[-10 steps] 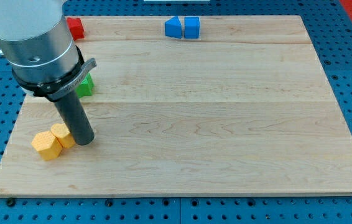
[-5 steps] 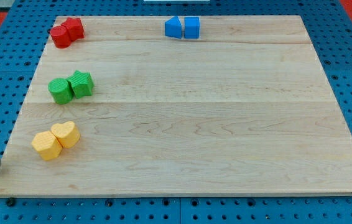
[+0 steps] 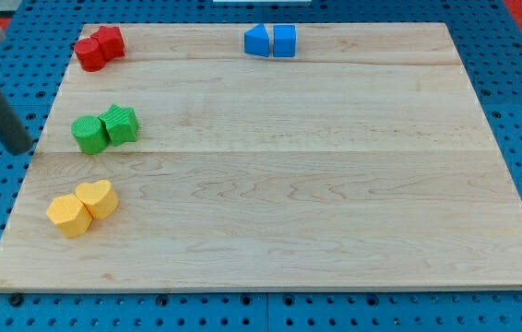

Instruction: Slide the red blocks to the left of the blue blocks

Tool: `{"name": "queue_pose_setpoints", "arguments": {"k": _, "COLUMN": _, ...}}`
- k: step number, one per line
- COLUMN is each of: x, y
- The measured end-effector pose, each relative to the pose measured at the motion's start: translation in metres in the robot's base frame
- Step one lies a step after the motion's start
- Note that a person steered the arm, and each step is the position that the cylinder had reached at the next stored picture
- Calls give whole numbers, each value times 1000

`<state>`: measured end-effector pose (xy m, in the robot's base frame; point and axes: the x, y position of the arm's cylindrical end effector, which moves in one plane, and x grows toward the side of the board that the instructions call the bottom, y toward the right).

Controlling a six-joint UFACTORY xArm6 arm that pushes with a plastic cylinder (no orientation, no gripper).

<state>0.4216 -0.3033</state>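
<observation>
the two red blocks (image 3: pixel 98 47) sit touching at the tabletop's (image 3: pixel 289 184) top-left corner, well apart from the blue pair (image 3: pixel 270 41) at top centre, so nothing is moved yet; my tip (image 3: pixel 21 148), no fingers to speak of, hangs off the view's left edge beside the green blocks (image 3: pixel 104 128), with the yellow blocks (image 3: pixel 82 207) below; the path between red and blue looks open

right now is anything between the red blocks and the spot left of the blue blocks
Nothing visible stands in the way. The red blocks sit at the board's top left corner, the blue blocks to their right along the top edge, bare wood between. My tip is off the board's left edge, beside the green blocks.
</observation>
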Motion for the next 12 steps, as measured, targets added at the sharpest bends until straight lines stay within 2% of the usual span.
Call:
{"name": "queue_pose_setpoints", "arguments": {"k": 2, "x": -100, "y": 33}}
{"name": "queue_pose_setpoints", "arguments": {"k": 4, "x": -166, "y": 38}}
{"name": "queue_pose_setpoints", "arguments": {"k": 6, "x": -164, "y": -1}}
{"name": "queue_pose_setpoints", "arguments": {"k": 8, "x": -208, "y": 46}}
{"name": "queue_pose_setpoints", "arguments": {"k": 9, "x": -208, "y": 79}}
{"name": "queue_pose_setpoints", "arguments": {"k": 10, "x": -230, "y": 76}}
{"name": "queue_pose_setpoints", "arguments": {"k": 11, "x": -230, "y": 84}}
{"name": "queue_pose_setpoints", "arguments": {"k": 12, "x": -215, "y": 146}}
